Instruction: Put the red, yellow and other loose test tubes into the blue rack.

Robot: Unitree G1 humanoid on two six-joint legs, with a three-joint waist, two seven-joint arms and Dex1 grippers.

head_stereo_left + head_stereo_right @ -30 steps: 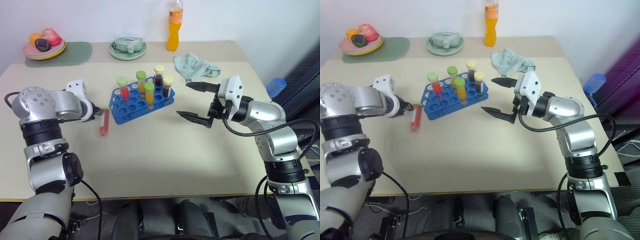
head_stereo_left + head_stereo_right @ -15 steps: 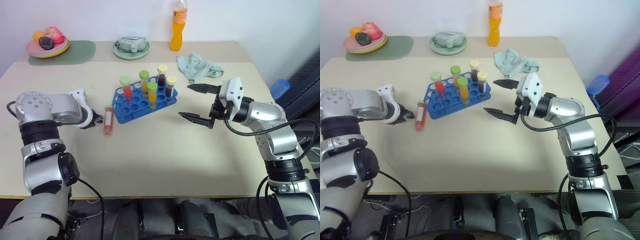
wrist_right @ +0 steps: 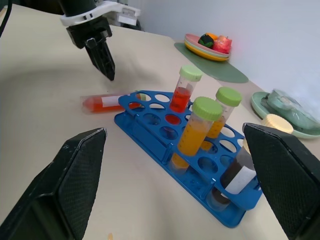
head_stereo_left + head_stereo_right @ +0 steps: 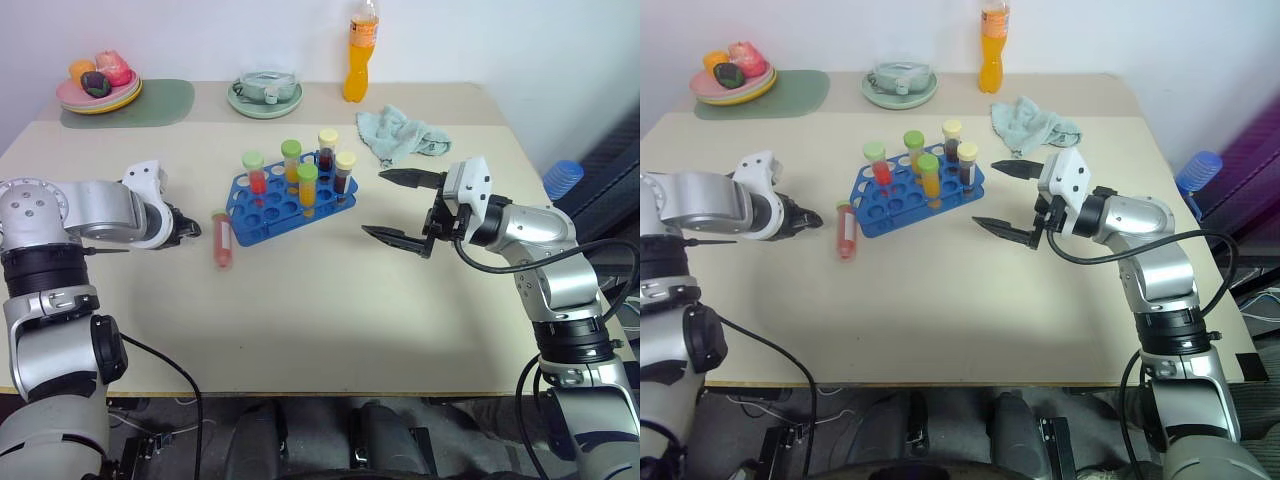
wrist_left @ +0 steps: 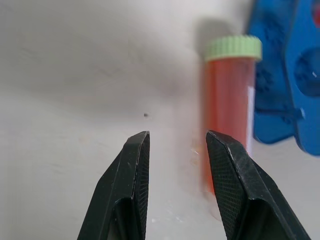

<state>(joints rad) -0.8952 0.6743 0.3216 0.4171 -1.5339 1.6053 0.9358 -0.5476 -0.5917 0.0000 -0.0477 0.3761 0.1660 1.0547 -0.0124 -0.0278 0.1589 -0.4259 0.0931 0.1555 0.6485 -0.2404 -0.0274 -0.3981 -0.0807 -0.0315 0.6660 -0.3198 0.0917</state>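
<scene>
Far left at the back of the worktop [image 4: 330, 330], a plate [image 4: 98, 96] of fruit sits on a green mat [image 4: 150, 103]. Nearer, the left tool [image 4: 188, 229] hangs just over the surface with its fingers [image 5: 131, 190] narrowly parted and nothing between them; in the left wrist view the gap shows only bare worktop.

Just beside that tool lies a loose tube [image 4: 222, 240], flat on the worktop, red liquid inside, green cap toward the back, white label along its side. It is apart from the tool's tips and lies close against the left end of the rack [image 4: 262, 212].

The blue rack stands near the middle, set at an angle. Five tubes stand upright in it: a red one [image 4: 255, 172] with green cap at the left, two yellow-orange ones [image 4: 306, 187] with green caps in the middle, and two dark brown ones [image 4: 343, 172] with pale-yellow caps at the right. Many holes are free.

Behind the rack are a green dish [image 4: 265, 93] and an orange bottle [image 4: 358, 50]. A teal cloth [image 4: 400, 133] lies crumpled right of them.

The right tool [image 4: 401, 207] hovers right of the rack, pointing toward it, fingers spread wide and holding nothing.
</scene>
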